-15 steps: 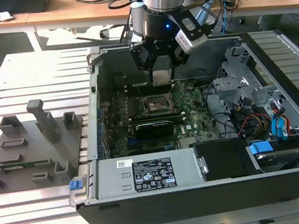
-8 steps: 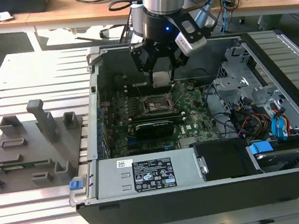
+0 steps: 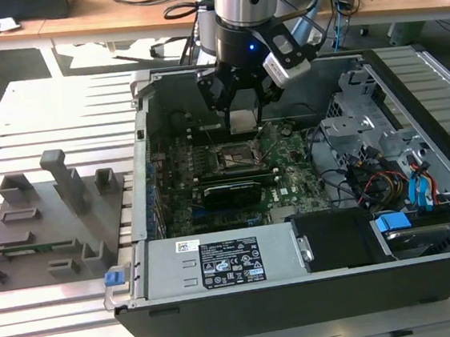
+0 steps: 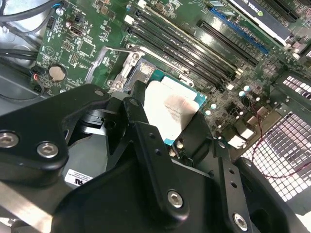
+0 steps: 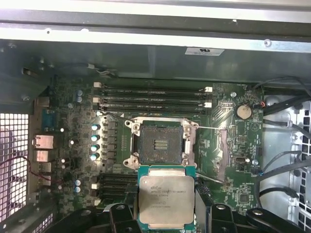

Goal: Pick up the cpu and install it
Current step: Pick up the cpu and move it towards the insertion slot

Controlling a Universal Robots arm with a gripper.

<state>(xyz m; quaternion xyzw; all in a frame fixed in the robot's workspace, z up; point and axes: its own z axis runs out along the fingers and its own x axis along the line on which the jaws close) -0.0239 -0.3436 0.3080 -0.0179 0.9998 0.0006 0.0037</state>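
Observation:
The cpu (image 3: 242, 119), a small flat square chip with a pale metallic top, hangs inside the open computer case (image 3: 409, 85). My gripper (image 3: 241, 112) is shut on it, one black finger on each side. In the first wrist view the cpu (image 5: 166, 196) is level, held between the fingers (image 5: 119, 213), just short of the open black socket (image 5: 159, 143) on the green motherboard (image 5: 233, 145). In the second wrist view the cpu (image 4: 170, 109) hovers above the board, beside the socket (image 4: 138, 70). In the exterior view the socket (image 3: 237, 157) lies just below and in front of the gripper.
A grey fixture (image 3: 52, 211) with upright blocks sits on the slatted table at the exterior view's left. Inside the case are memory slots (image 5: 153, 97), a black card (image 3: 231, 192), a drive cage (image 3: 364, 113) with cables (image 3: 416, 185), and a labelled power supply (image 3: 227, 266).

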